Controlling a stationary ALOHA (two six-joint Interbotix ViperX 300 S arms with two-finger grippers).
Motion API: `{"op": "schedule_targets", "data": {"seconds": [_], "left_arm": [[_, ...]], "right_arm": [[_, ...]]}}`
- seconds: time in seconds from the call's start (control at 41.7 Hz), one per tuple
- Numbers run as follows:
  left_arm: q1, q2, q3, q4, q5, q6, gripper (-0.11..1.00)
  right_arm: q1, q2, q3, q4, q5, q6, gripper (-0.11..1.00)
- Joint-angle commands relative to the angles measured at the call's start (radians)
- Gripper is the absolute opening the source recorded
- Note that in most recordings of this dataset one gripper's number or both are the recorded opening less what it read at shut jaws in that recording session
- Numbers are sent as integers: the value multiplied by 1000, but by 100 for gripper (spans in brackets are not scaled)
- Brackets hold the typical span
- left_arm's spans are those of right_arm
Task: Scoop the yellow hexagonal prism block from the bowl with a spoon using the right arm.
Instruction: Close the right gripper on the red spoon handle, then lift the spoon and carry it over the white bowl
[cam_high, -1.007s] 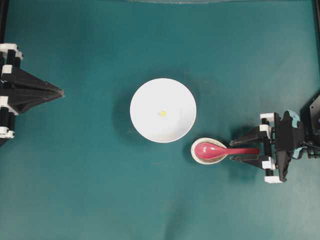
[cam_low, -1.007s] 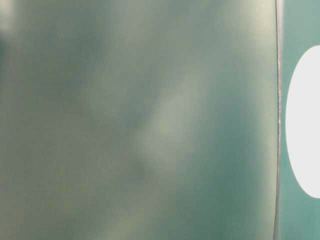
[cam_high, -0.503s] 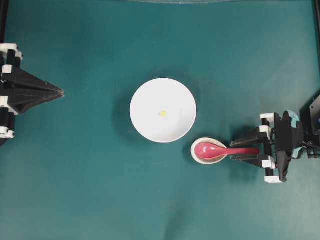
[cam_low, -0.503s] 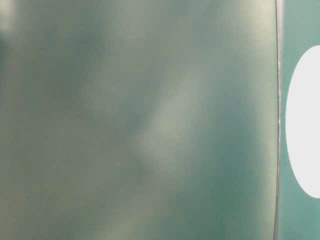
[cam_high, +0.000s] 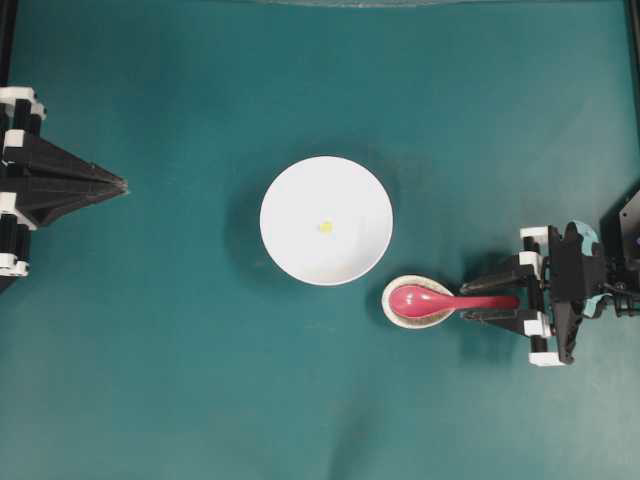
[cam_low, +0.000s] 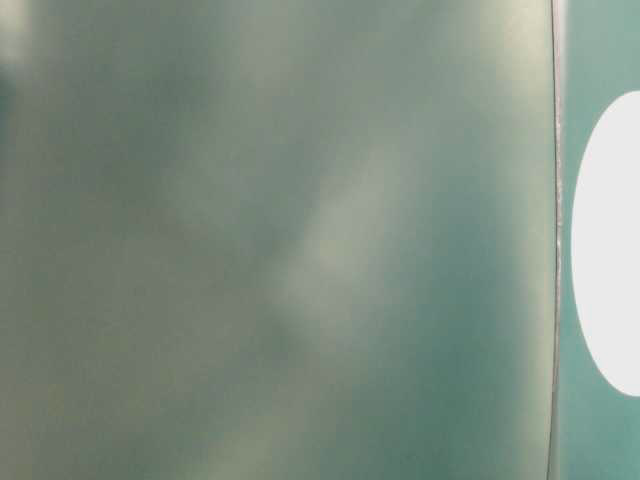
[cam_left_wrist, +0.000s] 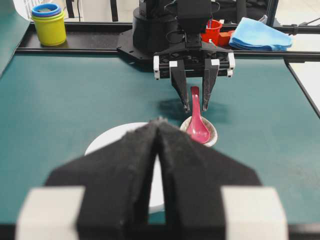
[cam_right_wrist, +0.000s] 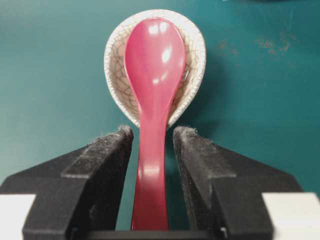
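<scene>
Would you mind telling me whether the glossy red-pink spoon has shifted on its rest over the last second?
No. The glossy red-pink spoon lies as before, scoop in the speckled oval rest beside the white bowl.

Two black robot arms showing white trim

The right hand (cam_high: 478, 299) is wearing light-blue tape patches and white blocks; the left hand (cam_high: 118, 184) is tapering to a black point, its fingers (cam_left_wrist: 127, 172) showing fuzzy dark padding.

A: that pink spoon (cam_right_wrist: 152, 75) looks super glossy, glazed ceramic maybe? The spoon rest (cam_right_wrist: 192, 45) has a crackle glaze.

B: yeah, and the gripper pads (cam_right_wrist: 102, 152) look fuzzy, matt black. Tabletop (cam_high: 200, 380) is matt green.
</scene>
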Motion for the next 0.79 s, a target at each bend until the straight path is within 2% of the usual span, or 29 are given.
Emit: {"op": "schedule_targets", "data": {"seconds": [0.0, 0.24, 0.384, 0.527, 0.671, 0.767], "left_arm": [[2, 5, -28, 2, -5, 2, 3], [2, 5, -28, 2, -5, 2, 3], [2, 5, -28, 2, -5, 2, 3], [2, 5, -29, 2, -5, 2, 3], [3, 5, -28, 2, -6, 2, 3], [2, 5, -28, 2, -9, 0, 3]], "right_arm": [[-3, -21, -6, 3, -5, -2, 44], [-3, -21, -8, 3, -5, 0, 25], [-3, -32, -8, 3, -5, 0, 25], [-15, -103, -8, 3, 8, 0, 25], [-75, -236, -20, 3, 118, -23, 25], [-123, -339, -40, 0, 229, -72, 25]]}}
